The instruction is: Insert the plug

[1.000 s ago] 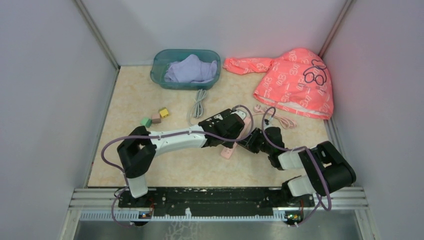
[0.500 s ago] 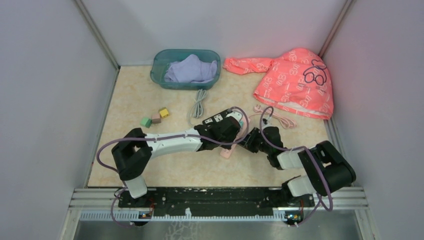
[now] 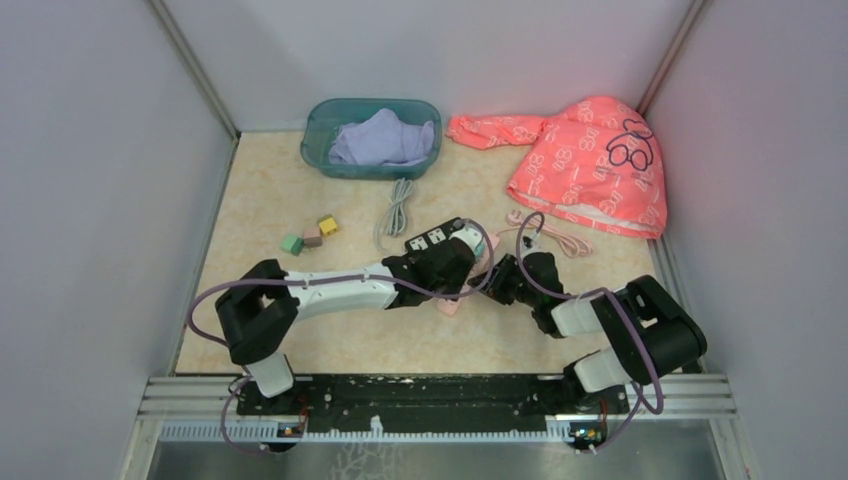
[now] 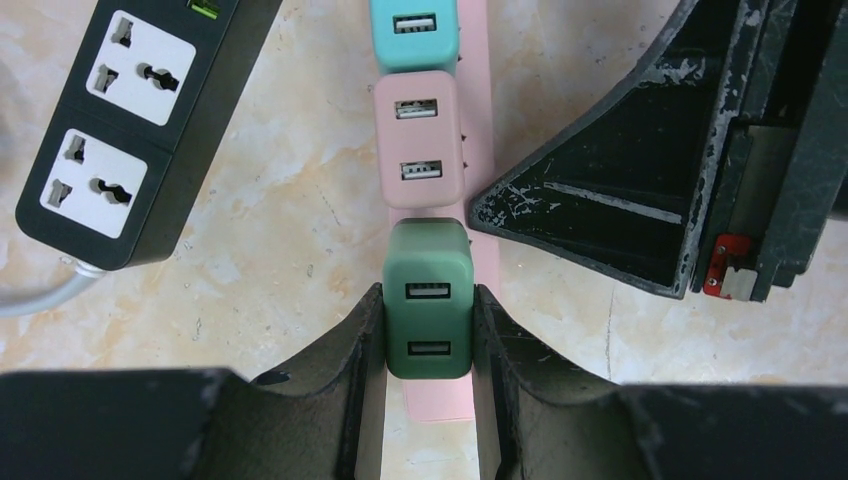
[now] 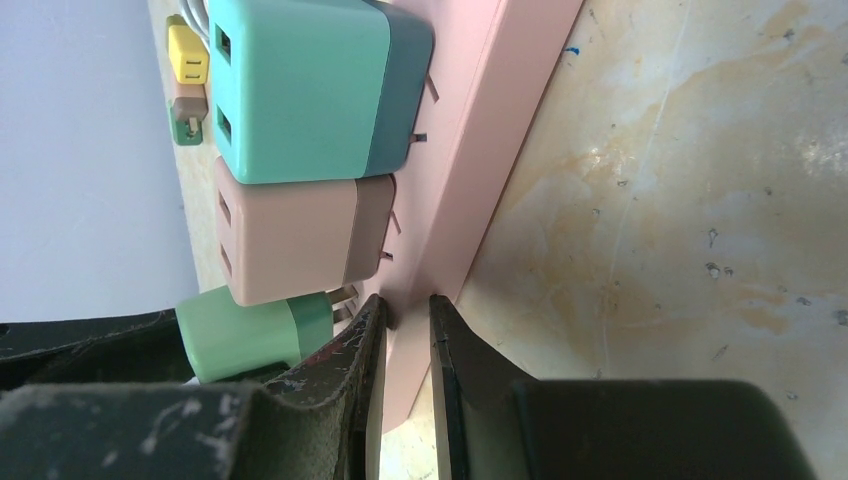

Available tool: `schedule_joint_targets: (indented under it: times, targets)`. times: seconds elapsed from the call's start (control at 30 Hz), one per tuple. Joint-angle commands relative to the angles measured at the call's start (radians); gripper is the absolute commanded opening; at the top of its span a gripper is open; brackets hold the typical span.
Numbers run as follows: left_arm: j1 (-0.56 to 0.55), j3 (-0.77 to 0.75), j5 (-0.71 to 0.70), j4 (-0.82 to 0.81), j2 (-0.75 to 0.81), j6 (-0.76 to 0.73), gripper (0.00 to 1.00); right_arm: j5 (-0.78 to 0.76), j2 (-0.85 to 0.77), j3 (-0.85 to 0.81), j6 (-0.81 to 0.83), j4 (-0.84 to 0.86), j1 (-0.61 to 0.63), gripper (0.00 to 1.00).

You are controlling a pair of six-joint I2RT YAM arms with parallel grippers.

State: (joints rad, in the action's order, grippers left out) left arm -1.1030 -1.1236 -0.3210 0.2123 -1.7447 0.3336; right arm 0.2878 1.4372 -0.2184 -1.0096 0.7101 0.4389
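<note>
On the marbled beige table (image 3: 330, 340), two robot arms meet over a row of chargers. Far right, a coral-pink printed jacket (image 3: 590, 160) lies crumpled against the wall. At the far edge, left of centre, a teal plastic basin (image 3: 318, 140) holds only a bundled lavender cloth (image 3: 385, 138).

Near the table's middle, a black power strip (image 4: 140, 130) lies just left of a slim pink power strip (image 4: 478, 130). The right gripper (image 5: 408, 310) is pinched tight on that pink strip's edge, pinning it flat. The left gripper (image 4: 428, 300) is clamped on the two side faces of the green USB charger plug (image 5: 250, 335), which sits at the near end of the pink strip, next in line after a pink charger (image 4: 418, 140) and a teal charger (image 4: 412, 30).

Seen from the side, metal prongs show between the green plug and the strip, so it looks not fully seated. The plug appears light, rigid and smooth-sided. The flat sides look like the right place to hold it, with a straight push so the prongs do not bend or the body slip.

A coiled grey cable (image 3: 395, 215) lies in front of the basin. Three small blocks (image 3: 310, 238), green, brown and yellow, sit behind the left arm.
</note>
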Motion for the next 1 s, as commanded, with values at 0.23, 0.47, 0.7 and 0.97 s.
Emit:
schedule_joint_targets:
  times: [0.23,0.47,0.7,0.97]
  targets:
    - [0.074,0.143,0.181,0.041,-0.044,-0.101,0.0,0.045,0.034,-0.065,0.008,0.026,0.069,0.19]
    - [0.035,0.11,0.149,0.085,-0.094,-0.105,0.0,0.048,0.035,-0.071,0.016,0.019,0.069,0.19]
    - [0.028,0.142,0.159,0.06,-0.086,-0.085,0.0,0.053,0.042,-0.074,0.021,0.022,0.069,0.19]
    - [0.019,0.19,0.178,0.083,-0.112,-0.045,0.0,0.051,0.042,-0.08,0.026,0.014,0.069,0.19]
